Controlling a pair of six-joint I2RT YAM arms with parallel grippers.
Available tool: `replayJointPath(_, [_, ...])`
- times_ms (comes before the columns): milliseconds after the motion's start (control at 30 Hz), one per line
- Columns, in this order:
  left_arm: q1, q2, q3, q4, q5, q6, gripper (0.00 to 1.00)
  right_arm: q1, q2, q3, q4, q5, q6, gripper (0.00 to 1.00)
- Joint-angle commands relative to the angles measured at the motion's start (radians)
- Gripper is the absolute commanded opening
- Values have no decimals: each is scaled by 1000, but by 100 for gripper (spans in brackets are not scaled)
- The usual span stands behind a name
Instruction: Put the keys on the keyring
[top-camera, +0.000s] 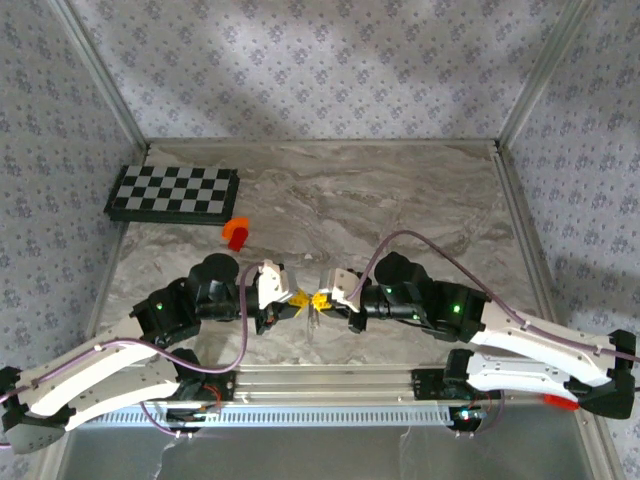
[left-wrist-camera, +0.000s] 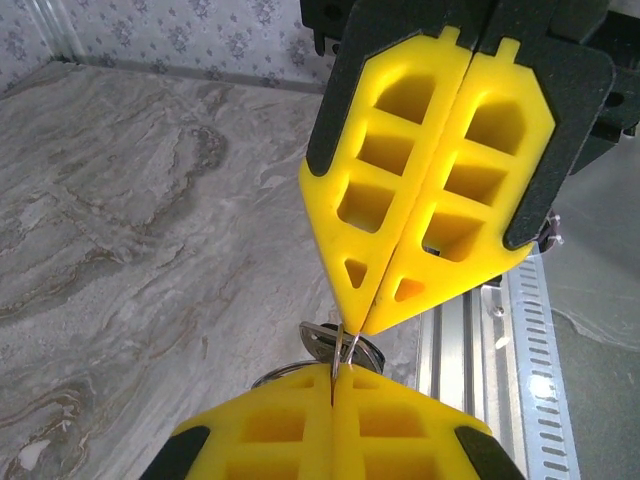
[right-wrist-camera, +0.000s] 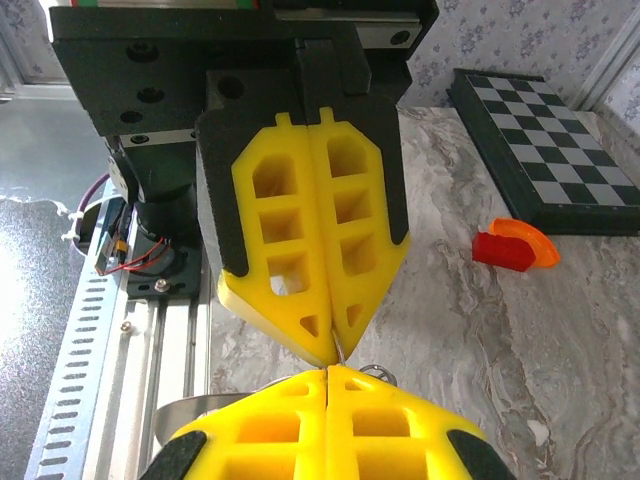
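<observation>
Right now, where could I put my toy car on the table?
The marble table is bare from the checkerboard across to the right wall, and in the middle between the orange-red block and the right arm. It's crowded at the near edge, where the left gripper and right gripper meet tip to tip.

board (top-camera: 173, 193): lay on the table (top-camera: 400, 200), at its far left corner, beside the left wall (top-camera: 60, 150).
block (top-camera: 237, 233): sat just off the board's near right corner, well behind both grippers.
left gripper (top-camera: 297, 298): hung over the table's near middle, tip to tip with the right gripper (top-camera: 321, 299) on its right.
keyring (left-wrist-camera: 318, 342): sat between the two meeting tips.
rail (top-camera: 330, 380): ran along the table's near edge, before the grippers.
</observation>
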Motion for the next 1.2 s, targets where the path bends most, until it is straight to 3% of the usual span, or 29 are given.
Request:
replayJointPath(0, [-6, -2, 49, 62, -18, 3, 0, 26, 9, 34, -9, -12, -29, 0])
replayJointPath(533, [-6, -14, 32, 77, -27, -33, 0, 105, 9, 0, 8, 162, -113, 0])
replayJointPath(1167, [-6, -30, 36, 129, -34, -122, 0, 181, -20, -62, 57, 279, -224, 0])
